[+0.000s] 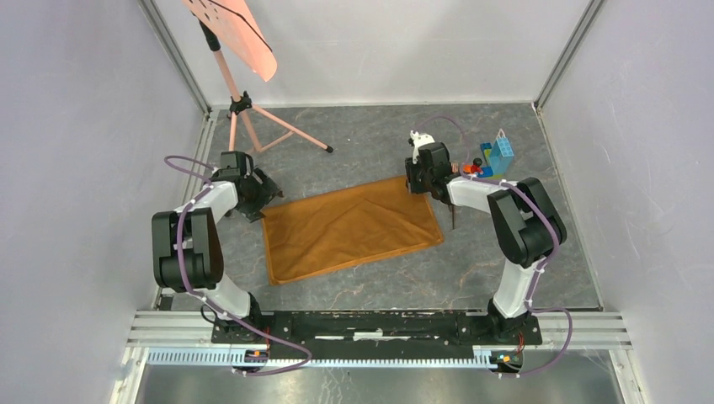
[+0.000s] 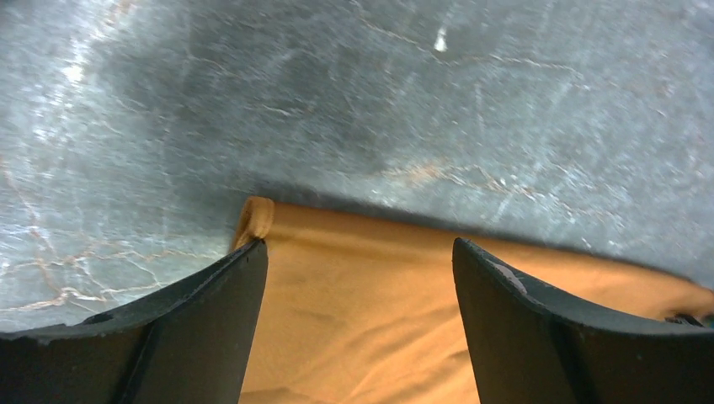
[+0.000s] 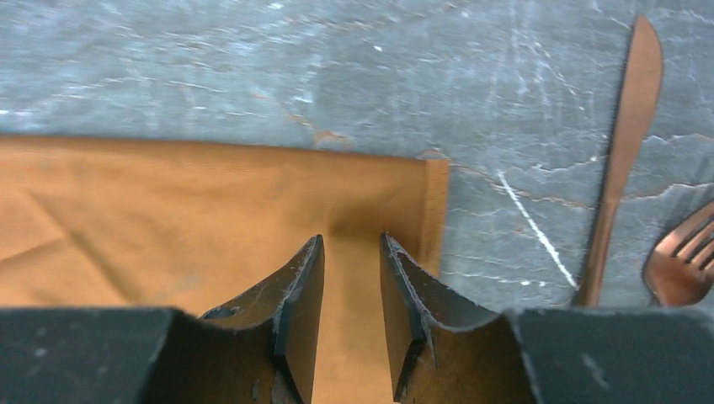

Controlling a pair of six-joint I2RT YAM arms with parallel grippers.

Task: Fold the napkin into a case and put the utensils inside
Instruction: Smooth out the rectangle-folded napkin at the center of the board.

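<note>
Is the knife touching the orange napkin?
Apart. The right wrist view shows bare grey table between the knife and the napkin edge.

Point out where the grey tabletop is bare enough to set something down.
Bare: the near strip between the rust-orange satin napkin and the black base rail, and the far middle between the pink tripod stand and the right gripper. Crowded: far right, where colourful toy bricks, the copper-brown knife and fork lie close.

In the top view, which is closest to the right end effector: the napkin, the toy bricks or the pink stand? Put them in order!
1. The napkin: its corner lies under the right end effector.
2. The bricks: back right.
3. The stand: far back left.
</note>
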